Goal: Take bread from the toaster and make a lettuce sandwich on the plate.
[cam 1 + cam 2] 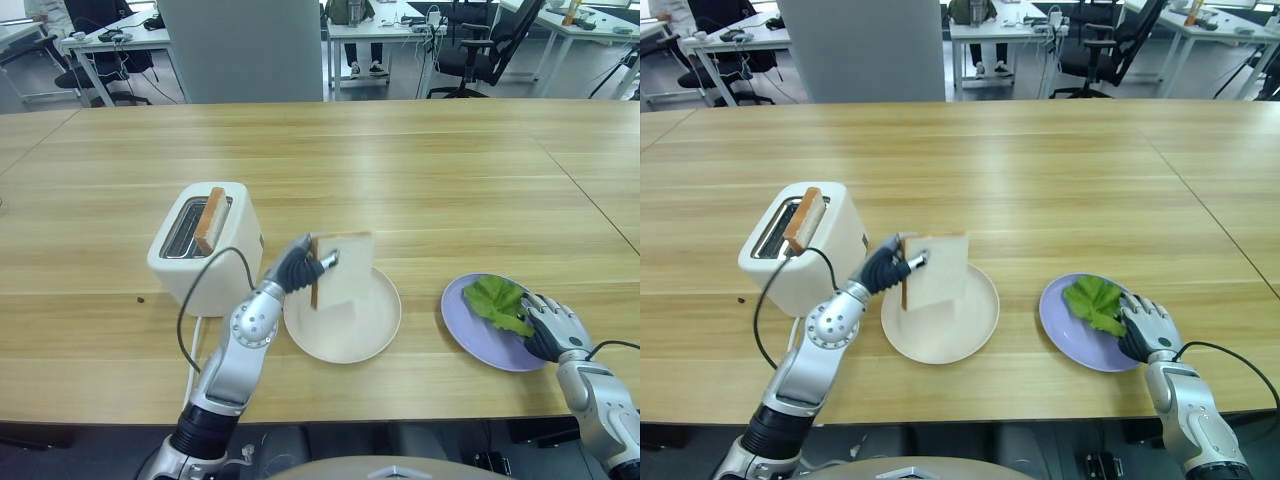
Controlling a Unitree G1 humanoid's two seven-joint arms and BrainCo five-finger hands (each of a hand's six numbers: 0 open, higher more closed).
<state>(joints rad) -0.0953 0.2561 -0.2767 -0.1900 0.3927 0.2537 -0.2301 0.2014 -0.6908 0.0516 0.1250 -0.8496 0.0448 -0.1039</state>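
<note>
A cream toaster (205,245) stands at the left of the table with one bread slice (210,220) sticking up from its slot. My left hand (300,266) is shut on a second bread slice (345,270), held upright above the cream plate (345,325). On the purple plate (495,325) at the right lies a green lettuce leaf (497,303). My right hand (553,326) rests on that plate's right edge, its fingers open at the leaf's right end.
The toaster's white cord (190,320) runs down past my left arm to the table's front edge. Office desks and chairs stand beyond the far edge of the wooden table (400,170).
</note>
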